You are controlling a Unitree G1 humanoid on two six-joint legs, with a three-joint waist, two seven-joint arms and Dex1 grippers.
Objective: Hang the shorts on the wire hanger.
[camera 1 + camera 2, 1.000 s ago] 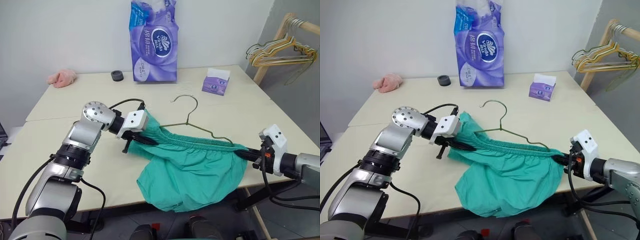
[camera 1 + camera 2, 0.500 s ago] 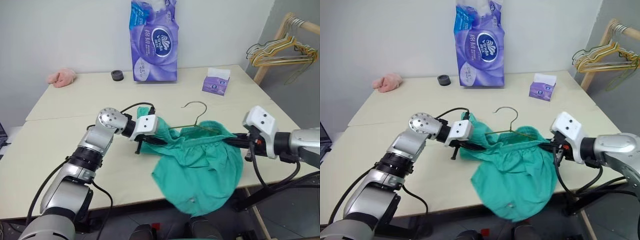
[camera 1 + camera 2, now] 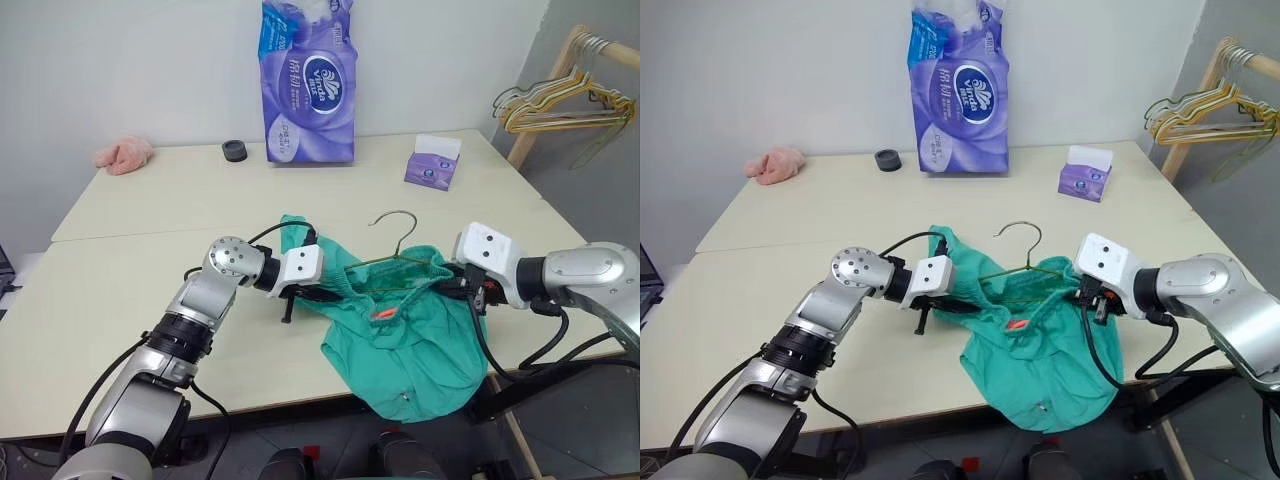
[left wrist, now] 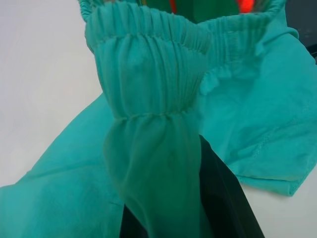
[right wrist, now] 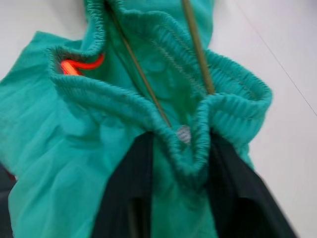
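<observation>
While only the left pincer grips the shorts (image 3: 415, 335) waistband, the wire hanger (image 3: 392, 252) sits inside it.

Shorts (image 3: 420, 340): matt teal woven cloth, soft and creased; waistband gathered into fine ribs, stitched hem visible in the left wrist view. Wire hanger (image 3: 398, 232): thin dull olive-grey metal, smooth, no gloss. Table (image 3: 150, 210): cream top, smooth, matt. Tissue pack (image 3: 308, 85) at 12 o'clock: glossy crinkled purple plastic film. Tissue box (image 3: 432, 165) at 1 o'clock: printed card, white paper sheet on top. Pink cloth (image 3: 125, 155) at 10 o'clock: fuzzy. Right gripper (image 5: 173, 198) fingers (image 5: 131, 193): black, matt
</observation>
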